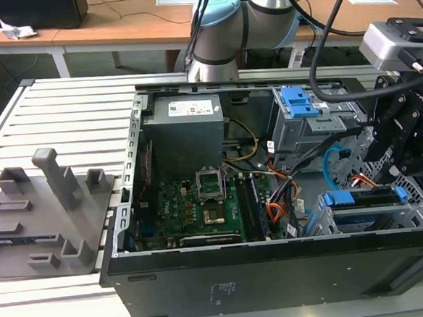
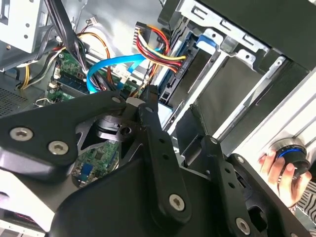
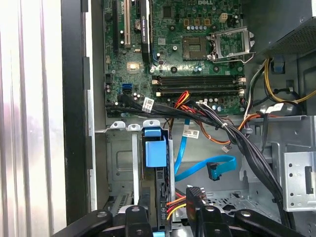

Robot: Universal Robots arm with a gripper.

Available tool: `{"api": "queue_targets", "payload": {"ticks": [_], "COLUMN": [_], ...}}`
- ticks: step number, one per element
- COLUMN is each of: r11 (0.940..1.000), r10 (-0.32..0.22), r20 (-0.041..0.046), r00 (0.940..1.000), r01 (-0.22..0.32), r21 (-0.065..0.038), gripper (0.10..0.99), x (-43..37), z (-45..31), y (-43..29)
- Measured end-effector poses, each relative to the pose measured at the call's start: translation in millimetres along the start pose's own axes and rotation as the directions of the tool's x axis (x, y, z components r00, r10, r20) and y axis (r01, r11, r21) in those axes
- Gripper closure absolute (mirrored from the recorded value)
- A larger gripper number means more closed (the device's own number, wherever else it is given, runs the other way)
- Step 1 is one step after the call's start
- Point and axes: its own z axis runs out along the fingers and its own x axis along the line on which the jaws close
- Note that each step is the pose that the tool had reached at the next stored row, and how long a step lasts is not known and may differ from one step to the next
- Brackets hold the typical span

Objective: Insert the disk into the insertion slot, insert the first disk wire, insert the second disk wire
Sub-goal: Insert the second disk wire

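The disk (image 1: 365, 198), in its bright blue caddy, sits inside the insertion slot (image 1: 323, 222), the low grey cage at the exterior view's right front of the open case. My gripper (image 1: 404, 163) hangs just above it, open with nothing between the fingers. In the first wrist view the gripper (image 3: 170, 213) straddles the caddy's blue tab (image 3: 154, 152) and the cage wall (image 3: 118, 163). A black plug on red, yellow and black wires (image 3: 195, 193) lies loose close by. A flat blue cable (image 3: 217, 165) ends free beside it. The second wrist view shows the gripper (image 2: 173, 101), those coloured wires (image 2: 158, 49) and the blue cable (image 2: 113, 66).
A taller grey cage with a blue latch (image 1: 298, 101) stands behind the slot. The motherboard (image 1: 200, 206) and power supply (image 1: 184, 128) fill the case's left. Cable bundles (image 3: 237, 138) cross near the cage. A hand (image 2: 276, 170) grips a blue-ringed knob outside the case. Grey fixtures (image 1: 48, 206) sit on the table.
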Motion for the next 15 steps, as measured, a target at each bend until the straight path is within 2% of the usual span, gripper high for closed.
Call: {"api": "queue_targets", "payload": {"ticks": [5, 15], "r11": [1.0, 1.0], "r10": [0.0, 0.0], "r20": [0.0, 0.0], "r00": [1.0, 1.0], "r01": [0.0, 0.0], "r21": [0.0, 0.0], "gripper": [0.667, 0.667], "x": [-12.6, -27.6], "z": [0.0, 0.2], "y": [-3.4, -2.7]}}
